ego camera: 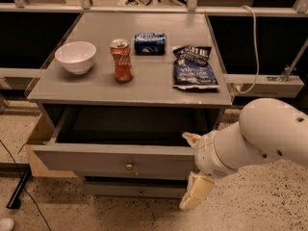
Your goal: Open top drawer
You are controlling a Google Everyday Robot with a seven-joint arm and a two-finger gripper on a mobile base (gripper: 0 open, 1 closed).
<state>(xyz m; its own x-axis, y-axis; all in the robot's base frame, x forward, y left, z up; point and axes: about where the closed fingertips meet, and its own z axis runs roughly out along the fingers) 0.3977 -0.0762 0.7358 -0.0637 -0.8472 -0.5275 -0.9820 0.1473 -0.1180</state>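
Note:
The top drawer (96,160) is a grey wooden drawer with a small round metal knob (129,166) at the centre of its front. It stands pulled out from under the grey table top (144,88), and its dark inside shows. My gripper (191,170) is at the drawer front's right end, on a thick white arm (262,134). Its cream fingers are spread apart, one finger (190,138) above the front's top edge and one finger (196,192) below it. It holds nothing.
On the table top stand a white bowl (75,57), a red soda can (121,60), a blue can on its side (149,42) and a dark chip bag (194,66). A lower drawer (134,189) sits beneath. A cardboard box (38,148) is at the left.

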